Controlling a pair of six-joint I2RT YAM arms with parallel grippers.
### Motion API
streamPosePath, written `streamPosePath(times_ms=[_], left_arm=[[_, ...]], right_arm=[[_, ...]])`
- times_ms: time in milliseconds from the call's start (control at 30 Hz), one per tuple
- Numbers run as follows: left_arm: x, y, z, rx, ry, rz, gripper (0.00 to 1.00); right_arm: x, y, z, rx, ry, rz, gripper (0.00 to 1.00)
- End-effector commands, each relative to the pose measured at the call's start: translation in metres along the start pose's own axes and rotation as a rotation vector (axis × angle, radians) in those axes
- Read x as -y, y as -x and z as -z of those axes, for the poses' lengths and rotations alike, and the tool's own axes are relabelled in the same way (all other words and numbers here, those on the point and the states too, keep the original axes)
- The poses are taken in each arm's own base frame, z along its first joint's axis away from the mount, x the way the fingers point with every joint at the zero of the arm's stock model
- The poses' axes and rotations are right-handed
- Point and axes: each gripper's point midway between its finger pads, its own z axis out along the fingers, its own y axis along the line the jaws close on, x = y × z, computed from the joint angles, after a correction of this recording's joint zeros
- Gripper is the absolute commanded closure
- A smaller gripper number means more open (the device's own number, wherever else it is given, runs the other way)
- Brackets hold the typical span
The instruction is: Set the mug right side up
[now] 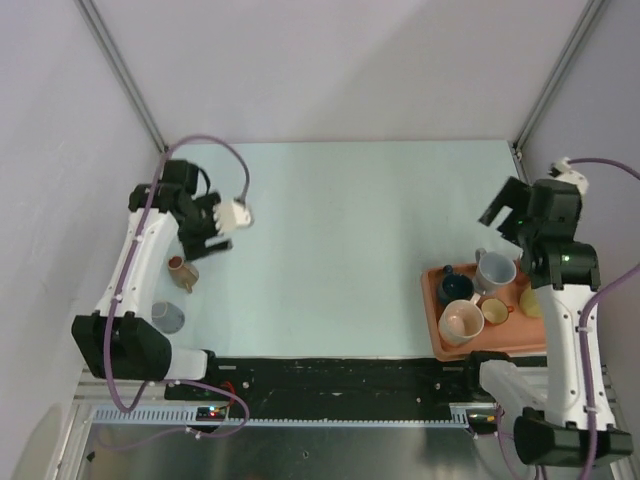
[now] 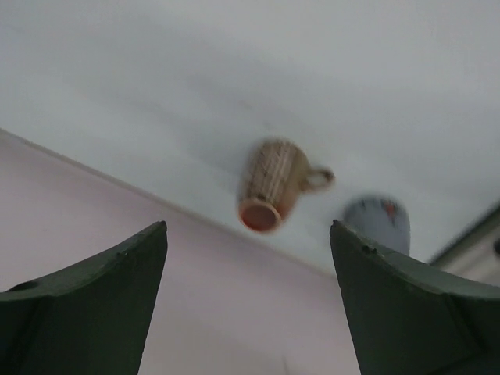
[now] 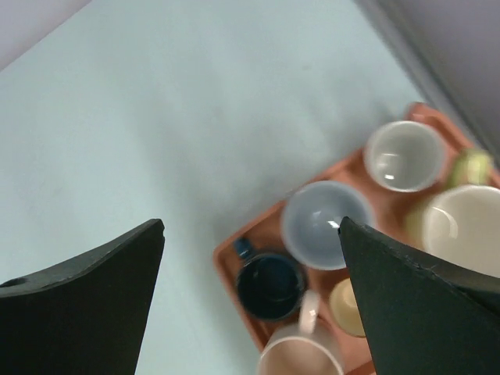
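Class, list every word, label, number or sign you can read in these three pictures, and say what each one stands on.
No text can be read in any view.
The grey cup has a small red mark, too blurred to tell whether it is lettering.
The brown mug, the tray and the cups on it show no writing.

An orange tray (image 1: 428,305) is seen at 4 o'clock on the pale worktop (image 1: 330,240). On it, a grey mug (image 1: 495,270) is set at 12 o'clock, a dark blue mug (image 1: 455,288) at 10, a cream mug (image 1: 461,324) at 7 and a small yellow cup (image 1: 494,312) at centre. A grey-blue cup (image 1: 168,317) is placed at 8 o'clock on the worktop.
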Motion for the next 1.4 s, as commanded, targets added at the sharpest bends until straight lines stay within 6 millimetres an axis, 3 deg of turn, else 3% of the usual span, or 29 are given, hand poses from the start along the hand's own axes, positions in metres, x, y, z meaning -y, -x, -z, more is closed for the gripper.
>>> streamPosePath(times_ms=[0, 33, 233, 367, 500, 600, 733, 867, 1000, 1133, 1233, 1367], left_arm=[[0.042, -0.087, 0.002, -0.277, -0.200, -0.403, 0.13], [0.047, -0.093, -0.001, -0.269, -0.221, -0.429, 0.13], [0.054, -0.072, -0.027, -0.082, -0.233, -0.507, 0.14], [0.064, -0.090, -0.046, -0.141, -0.310, -0.544, 0.14], [0.057, -0.086, -0.058, -0.141, -0.279, -0.453, 0.10], [0.027, -0.072, -0.051, -0.134, -0.197, -0.277, 0.02], [-0.002, -0.077, -0.044, -0.203, -0.117, -0.016, 0.01], [-0.003, -0.081, -0.038, -0.219, -0.060, 0.279, 0.00], [-0.005, -0.083, -0.029, -0.234, 0.038, 0.683, 0.00], [-0.017, -0.107, -0.026, -0.256, 0.162, 0.970, 0.00], [-0.022, -0.122, -0.030, -0.247, 0.238, 1.064, 0.00], [-0.015, -0.127, -0.051, -0.229, 0.230, 1.086, 0.00]], right_arm=[[-0.074, -0.004, 0.034, 0.032, 0.301, 0.152, 0.00], [-0.087, -0.008, 0.039, 0.040, 0.343, 0.182, 0.01], [-0.161, -0.060, 0.058, -0.005, 0.612, 0.344, 0.01], [-0.188, -0.097, 0.061, -0.071, 0.730, 0.423, 0.01], [-0.193, -0.120, 0.054, -0.115, 0.757, 0.474, 0.01], [-0.195, -0.129, 0.047, -0.136, 0.760, 0.503, 0.01], [-0.201, -0.137, 0.041, -0.156, 0.771, 0.518, 0.01], [-0.207, -0.138, 0.045, -0.167, 0.793, 0.477, 0.01], [-0.213, -0.138, 0.056, -0.187, 0.838, 0.430, 0.01], [-0.218, -0.138, 0.066, -0.208, 0.860, 0.403, 0.01], [-0.222, -0.139, 0.076, -0.221, 0.864, 0.413, 0.01], [-0.227, -0.146, 0.087, -0.227, 0.835, 0.462, 0.00]])
